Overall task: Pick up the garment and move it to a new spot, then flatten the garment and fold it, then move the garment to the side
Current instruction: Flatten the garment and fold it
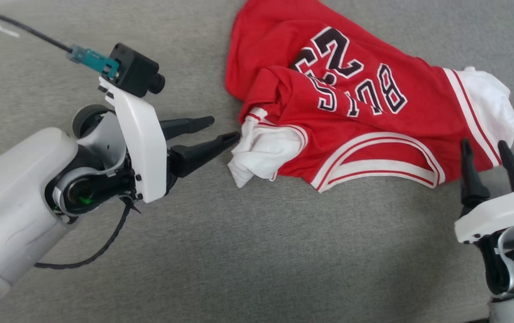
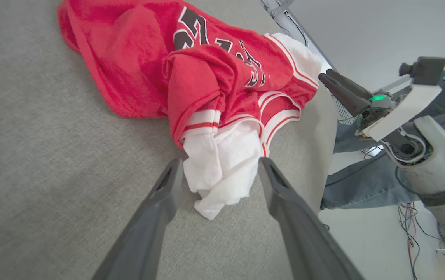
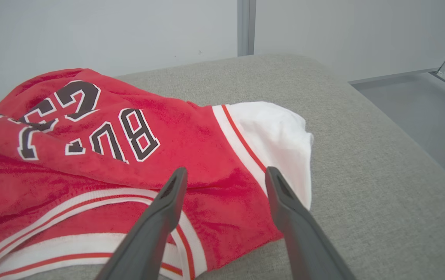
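One garment (image 1: 364, 130); two tools: left tool (image 1: 225, 127), right tool (image 1: 483, 142).

Bright, even light all over, just soft shadow under the garment (image 1: 355, 134) on the grey surface (image 1: 239, 246). Wrist views bow at the edges; near fingers (image 2: 144, 233) look slightly soft.

Fuzzy red cloth garment (image 1: 351, 134), matt grey woven table (image 1: 248, 251) — smooth dark plastic fingers (image 1: 194, 154)
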Controlling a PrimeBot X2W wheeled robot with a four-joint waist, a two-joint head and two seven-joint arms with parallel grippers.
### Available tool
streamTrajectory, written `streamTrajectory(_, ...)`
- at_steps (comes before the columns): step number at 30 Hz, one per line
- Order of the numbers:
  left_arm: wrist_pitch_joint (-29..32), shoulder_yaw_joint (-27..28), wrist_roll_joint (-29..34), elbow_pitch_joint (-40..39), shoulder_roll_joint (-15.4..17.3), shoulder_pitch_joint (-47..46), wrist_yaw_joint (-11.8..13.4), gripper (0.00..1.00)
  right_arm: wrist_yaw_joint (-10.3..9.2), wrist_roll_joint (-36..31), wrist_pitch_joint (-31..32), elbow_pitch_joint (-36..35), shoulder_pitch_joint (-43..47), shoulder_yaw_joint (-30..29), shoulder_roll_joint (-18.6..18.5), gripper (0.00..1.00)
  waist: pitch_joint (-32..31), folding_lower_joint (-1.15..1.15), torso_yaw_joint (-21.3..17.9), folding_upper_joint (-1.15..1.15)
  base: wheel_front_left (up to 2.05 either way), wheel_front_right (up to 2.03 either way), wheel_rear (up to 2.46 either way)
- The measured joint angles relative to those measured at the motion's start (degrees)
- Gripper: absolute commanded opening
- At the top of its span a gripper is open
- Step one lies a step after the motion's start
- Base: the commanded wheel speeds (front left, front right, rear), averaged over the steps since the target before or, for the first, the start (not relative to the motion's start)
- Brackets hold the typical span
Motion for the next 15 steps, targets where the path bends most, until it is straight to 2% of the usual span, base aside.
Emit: streamTrajectory(15, 1.1, -3.7, -3.3, 0.3, 0.2, -2.3, 0.0, 1.0, 0.0, 3.8, -5.5, 6.7, -2.6, 4.1, 0.0, 1.0, 4.6, 0.0, -4.9, 0.0, 0.0, 0.0, 0.0)
